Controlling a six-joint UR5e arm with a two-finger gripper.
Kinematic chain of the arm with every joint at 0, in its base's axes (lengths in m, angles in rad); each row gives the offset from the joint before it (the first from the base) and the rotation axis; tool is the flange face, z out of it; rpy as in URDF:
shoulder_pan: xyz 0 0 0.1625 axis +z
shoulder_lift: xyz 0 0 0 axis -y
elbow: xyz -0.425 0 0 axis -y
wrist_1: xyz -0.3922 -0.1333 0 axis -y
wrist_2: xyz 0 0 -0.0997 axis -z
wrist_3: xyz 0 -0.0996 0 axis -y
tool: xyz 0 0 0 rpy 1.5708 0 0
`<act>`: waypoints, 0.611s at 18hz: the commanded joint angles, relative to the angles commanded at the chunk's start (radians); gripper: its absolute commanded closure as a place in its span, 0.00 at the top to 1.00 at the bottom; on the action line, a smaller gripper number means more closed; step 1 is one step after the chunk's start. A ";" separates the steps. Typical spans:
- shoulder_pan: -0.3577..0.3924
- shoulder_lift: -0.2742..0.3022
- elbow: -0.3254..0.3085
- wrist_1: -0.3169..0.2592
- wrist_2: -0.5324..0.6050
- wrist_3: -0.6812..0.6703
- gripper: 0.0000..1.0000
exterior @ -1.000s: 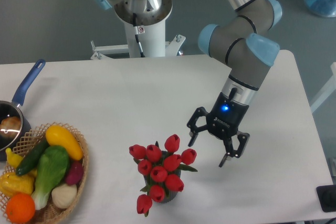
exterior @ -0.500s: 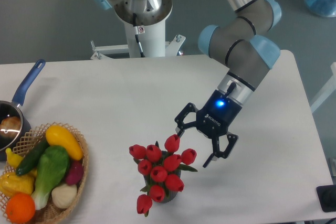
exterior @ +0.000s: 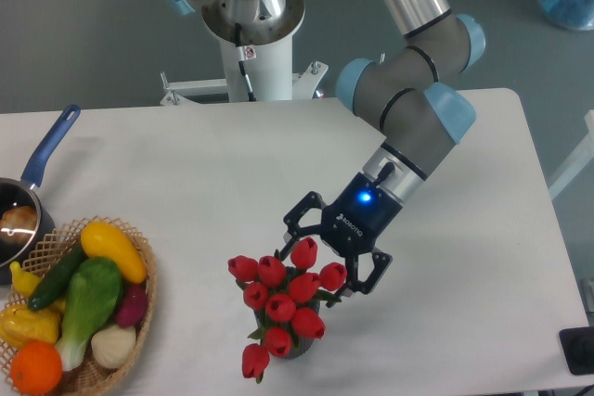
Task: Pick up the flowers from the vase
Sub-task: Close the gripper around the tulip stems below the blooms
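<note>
A bunch of red tulips, the flowers (exterior: 283,303), stands in a dark vase (exterior: 295,348) near the table's front edge; only a sliver of the vase shows under the blooms. My gripper (exterior: 323,261) is open, just above the upper right side of the bunch. One fingertip (exterior: 289,234) stands beside the top tulip and the other next to the rightmost tulip. Whether the fingers touch the petals cannot be told.
A wicker basket (exterior: 139,308) of colourful vegetables sits at the front left. Behind it, a blue-handled saucepan (exterior: 42,159) lies at the left edge. The robot's white base (exterior: 255,34) stands behind the table.
The open gripper has moved left and down from the right of the flowers until its fingers straddle the top right tulips. The flowers and vase have not moved.
</note>
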 joint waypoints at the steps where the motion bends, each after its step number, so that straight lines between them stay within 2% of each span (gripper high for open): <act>1: -0.003 -0.003 0.000 0.000 -0.002 0.000 1.00; 5: -0.014 -0.015 0.000 0.000 0.000 0.000 0.99; 7: -0.017 -0.014 0.000 0.000 -0.002 0.000 0.82; 9: -0.015 -0.014 0.000 0.000 -0.005 -0.003 0.54; 11: -0.014 -0.014 0.000 -0.002 -0.005 -0.003 0.35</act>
